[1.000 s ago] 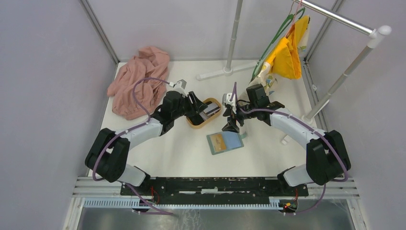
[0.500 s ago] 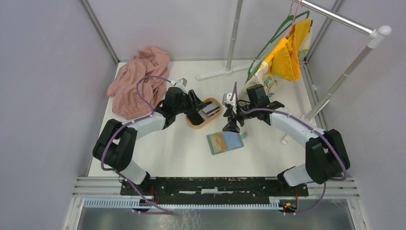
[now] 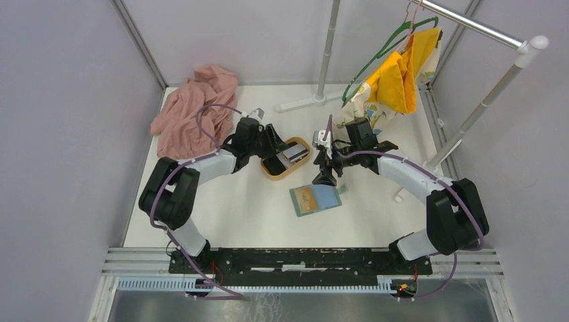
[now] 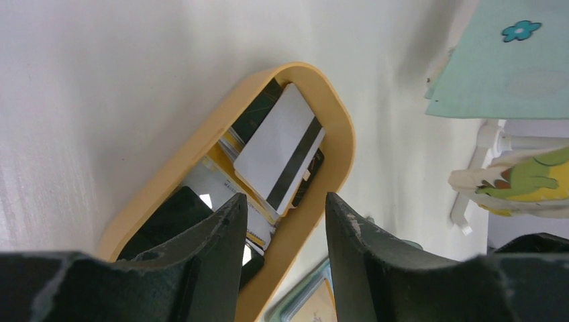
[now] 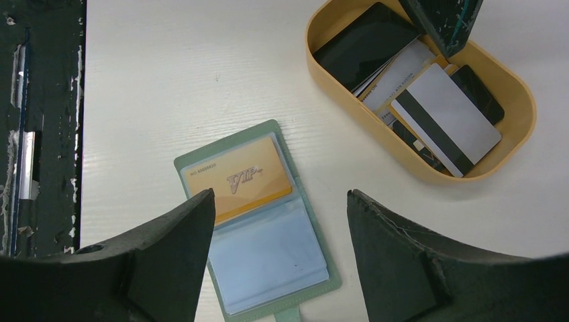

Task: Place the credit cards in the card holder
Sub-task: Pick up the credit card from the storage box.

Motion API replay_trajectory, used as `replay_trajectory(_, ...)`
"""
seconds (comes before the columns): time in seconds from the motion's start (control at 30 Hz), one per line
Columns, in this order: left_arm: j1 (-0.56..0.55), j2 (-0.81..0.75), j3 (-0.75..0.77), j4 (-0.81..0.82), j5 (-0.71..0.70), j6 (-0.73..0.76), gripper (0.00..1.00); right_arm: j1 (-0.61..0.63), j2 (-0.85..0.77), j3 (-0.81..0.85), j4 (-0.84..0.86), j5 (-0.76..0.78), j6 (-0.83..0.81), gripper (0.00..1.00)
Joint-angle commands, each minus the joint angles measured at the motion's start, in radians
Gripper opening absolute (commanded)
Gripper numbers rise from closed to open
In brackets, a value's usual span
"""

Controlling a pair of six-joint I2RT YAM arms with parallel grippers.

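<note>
Swung L elbow in; my L pincer [image 4: 285, 201] apart over credit cards [image 4: 282, 151] in tray [image 4: 339, 134], R pincer [image 5: 280, 196] apart over card holder [image 5: 265, 268].

A: Fig. ctr?
B: Oval tray [image 3: 272, 176] w/ credit cards [image 3: 294, 152]; left pincer [image 3: 276, 158] over it.
A: Right side?
B: Right pincer [image 3: 325, 177] at far edge of card holder [image 3: 315, 198], which lies open on worktop [image 3: 228, 215].

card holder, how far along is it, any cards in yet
The card holder lies open, one orange card in its upper pocket, the lower pocket bare. In hand: nothing. The left gripper is open over the tray, the right gripper open above the holder. To do: the credit cards piled in the tray.
</note>
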Motion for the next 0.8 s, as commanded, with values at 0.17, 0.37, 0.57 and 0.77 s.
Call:
replay_trajectory(0.17, 0.006, 0.074, 0.058, -0.015, -0.051, 0.012, 0.53, -0.004, 0.021, 0.042, -0.009, -0.040, -0.018, 0.77)
replay_trajectory(0.37, 0.006, 0.146, 0.068, 0.040, -0.042, -0.051, 0.53, -0.006, 0.024, 0.041, -0.012, -0.048, -0.018, 0.77)
replay_trajectory(0.57, 0.003, 0.179, 0.070, 0.088, -0.028, -0.095, 0.53, -0.005, 0.024, 0.042, -0.012, -0.053, -0.020, 0.77)
replay_trajectory(0.77, 0.003, 0.183, 0.069, 0.128, 0.009, -0.116, 0.43, -0.005, 0.030, 0.044, -0.016, -0.056, -0.019, 0.77)
